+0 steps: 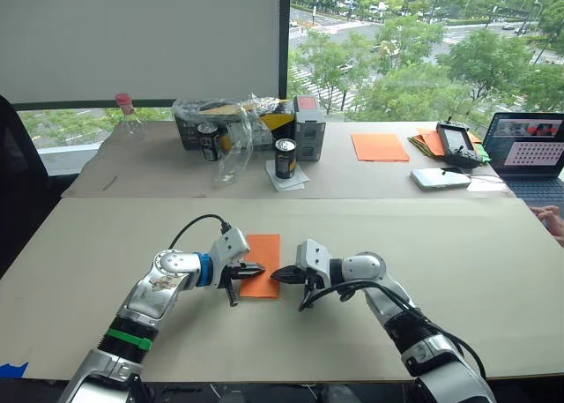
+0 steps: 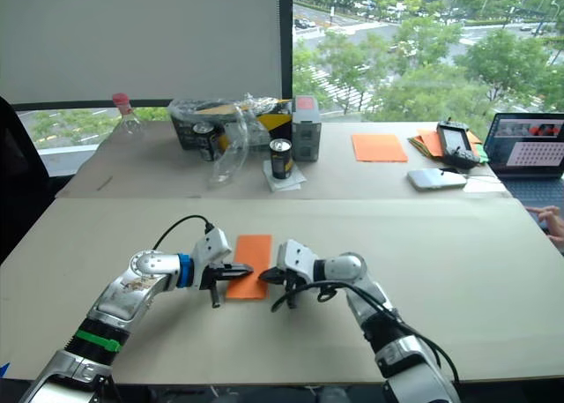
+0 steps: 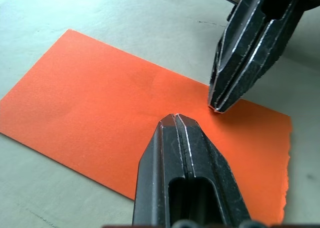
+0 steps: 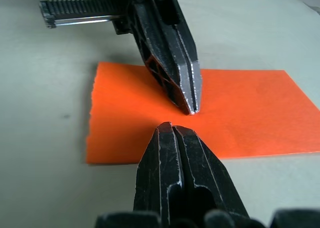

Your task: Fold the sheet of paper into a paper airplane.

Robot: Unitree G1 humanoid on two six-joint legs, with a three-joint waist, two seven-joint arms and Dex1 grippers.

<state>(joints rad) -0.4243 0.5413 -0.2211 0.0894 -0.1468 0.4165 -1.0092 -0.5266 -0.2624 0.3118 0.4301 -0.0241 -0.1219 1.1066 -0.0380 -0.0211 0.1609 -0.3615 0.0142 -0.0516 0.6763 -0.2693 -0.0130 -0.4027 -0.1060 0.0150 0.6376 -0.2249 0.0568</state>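
Orange paper is lying flat on the pale table (image 1: 106,244), near the middle and between the two arms. This sheet of paper (image 1: 263,255) is looking like a narrow rectangle, its long sides running away from the robot, and its near short edge is looking slightly ragged in the wrist views. No print is showing on it.

The left gripper (image 1: 254,268) is reaching in from the left with its two black fingers pressed together, the tip resting on the near part of the sheet. The right gripper (image 1: 280,275) is coming in from the right, its fingers also pressed together, its tip touching the sheet just beside the left one. In the wrist views the two tips are nearly meeting over the orange surface, and neither is pinching the paper.

Farther back, on the second table, a dark drink can (image 1: 285,158) is standing on a white napkin; its label is too small to read. Behind it a crumpled clear plastic bag (image 1: 231,137) is sitting beside a black and yellow box and a grey box (image 1: 309,128). A clear bottle (image 1: 129,121) with a pink cap is standing at the far left. To the right, a smooth orange sheet (image 1: 380,146) is lying flat, then a pile of orange and yellow papers (image 1: 429,142), a black handheld controller (image 1: 458,145), a white phone (image 1: 440,178) and an open laptop (image 1: 533,152), whose screen writing is unreadable. A person's hand (image 1: 550,218) is resting at the right edge.
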